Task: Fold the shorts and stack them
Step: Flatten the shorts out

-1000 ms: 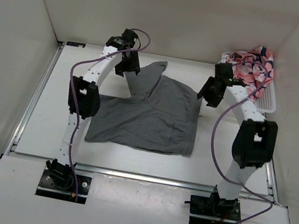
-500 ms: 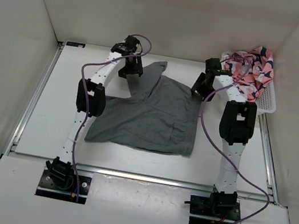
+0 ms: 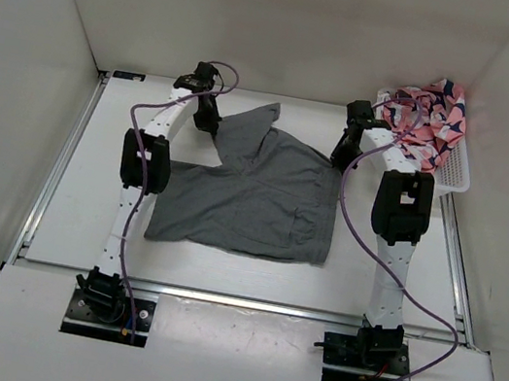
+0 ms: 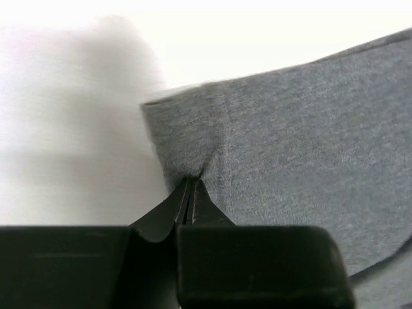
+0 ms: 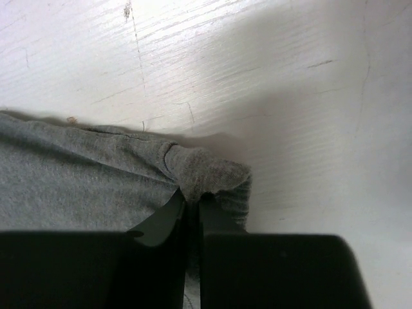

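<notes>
the grey shorts (image 3: 254, 195) are spread flat across the middle of the white table (image 3: 83, 210). the left gripper (image 4: 190, 188) is closed tight on the hemmed far-left corner of the fabric. the right gripper (image 5: 193, 198) is closed on the bunched far-right corner, near a white basket (image 3: 456, 175) filled with patterned cloth (image 3: 430, 118).

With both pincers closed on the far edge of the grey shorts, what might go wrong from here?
1. The left pincer holds only a thin pinch at a corner of the shorts; the fabric may slip out when pulled.
2. The right pincer grips a bunched, rolled corner, so the fold could come out uneven.
3. The basket of patterned clothes sits near that pincer; a wide swing might snag it.
</notes>
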Tool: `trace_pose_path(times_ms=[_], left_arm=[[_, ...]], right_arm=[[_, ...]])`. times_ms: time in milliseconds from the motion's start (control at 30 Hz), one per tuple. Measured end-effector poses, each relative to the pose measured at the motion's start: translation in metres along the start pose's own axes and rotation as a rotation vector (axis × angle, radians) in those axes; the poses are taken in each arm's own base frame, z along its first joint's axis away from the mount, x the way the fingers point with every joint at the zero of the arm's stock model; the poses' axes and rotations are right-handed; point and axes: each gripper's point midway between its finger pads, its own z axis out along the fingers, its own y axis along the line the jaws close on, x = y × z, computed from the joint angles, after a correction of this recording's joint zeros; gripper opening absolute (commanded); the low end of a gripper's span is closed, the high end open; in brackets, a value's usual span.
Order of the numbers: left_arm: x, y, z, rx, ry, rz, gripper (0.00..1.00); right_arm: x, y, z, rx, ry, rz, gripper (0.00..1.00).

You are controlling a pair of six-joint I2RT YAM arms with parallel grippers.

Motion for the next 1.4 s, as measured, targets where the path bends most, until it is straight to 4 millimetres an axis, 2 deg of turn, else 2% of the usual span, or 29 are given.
trace_pose_path(times_ms=[200, 367, 500, 600, 633, 700, 733, 833, 900, 1033, 1100, 1167, 1233, 1300, 1333, 1367, 1400], left_arm=[[-0.003, 0.051, -0.030, -0.132, -0.001, -0.048, 0.10], [-0.002, 0.089, -0.074, -0.231, -0.022, -0.086, 0.10], [0.011, 0.104, -0.098, -0.280, -0.028, -0.114, 0.10], [0.025, 0.106, -0.097, -0.296, 0.000, -0.115, 0.10], [0.027, 0.104, -0.094, -0.296, 0.005, -0.110, 0.22], [0.026, 0.095, -0.089, -0.282, 0.006, -0.089, 0.38], [0.023, 0.087, -0.086, -0.266, 0.002, -0.078, 0.55], [0.006, 0.057, -0.078, -0.199, -0.040, -0.053, 0.73], [-0.006, 0.040, -0.073, -0.160, -0.067, -0.049, 0.75], [-0.020, 0.017, -0.046, -0.118, -0.094, -0.038, 0.71], [-0.021, 0.015, -0.026, -0.117, -0.093, -0.036, 0.68], [-0.012, 0.020, -0.007, -0.130, -0.070, -0.032, 0.65], [-0.014, 0.017, -0.006, -0.129, -0.076, -0.031, 0.64], [-0.016, 0.015, -0.007, -0.124, -0.083, -0.032, 0.50], [-0.014, 0.016, -0.005, -0.128, -0.078, -0.035, 0.35], [-0.012, 0.017, -0.003, -0.131, -0.072, -0.037, 0.14], [-0.011, 0.017, -0.001, -0.133, -0.070, -0.038, 0.10]], right_arm=[[-0.001, -0.003, 0.000, 0.015, -0.006, 0.004, 0.00], [-0.001, -0.003, 0.000, 0.016, -0.007, 0.004, 0.00], [-0.001, -0.003, 0.000, 0.017, -0.006, 0.004, 0.00], [-0.001, -0.003, 0.000, 0.017, -0.006, 0.004, 0.00], [-0.001, -0.003, 0.000, 0.017, -0.006, 0.004, 0.00], [-0.001, -0.003, 0.000, 0.016, -0.007, 0.004, 0.00], [-0.001, -0.003, 0.000, 0.016, -0.006, 0.003, 0.00], [0.000, -0.003, 0.001, 0.016, -0.005, 0.003, 0.00], [0.000, -0.003, 0.001, 0.015, -0.005, 0.003, 0.00], [0.000, -0.002, 0.000, 0.011, -0.003, 0.003, 0.00], [0.000, -0.002, 0.000, 0.009, -0.002, 0.003, 0.00], [0.000, -0.001, 0.000, 0.006, 0.000, 0.002, 0.00], [0.001, -0.001, 0.000, 0.004, 0.001, 0.003, 0.00], [0.001, 0.000, 0.000, 0.002, 0.003, 0.003, 0.00], [0.001, 0.000, 0.000, 0.000, 0.005, 0.003, 0.00], [0.002, 0.000, 0.001, 0.000, 0.006, 0.003, 0.00], [0.002, 0.000, 0.001, 0.001, 0.006, 0.003, 0.00]])
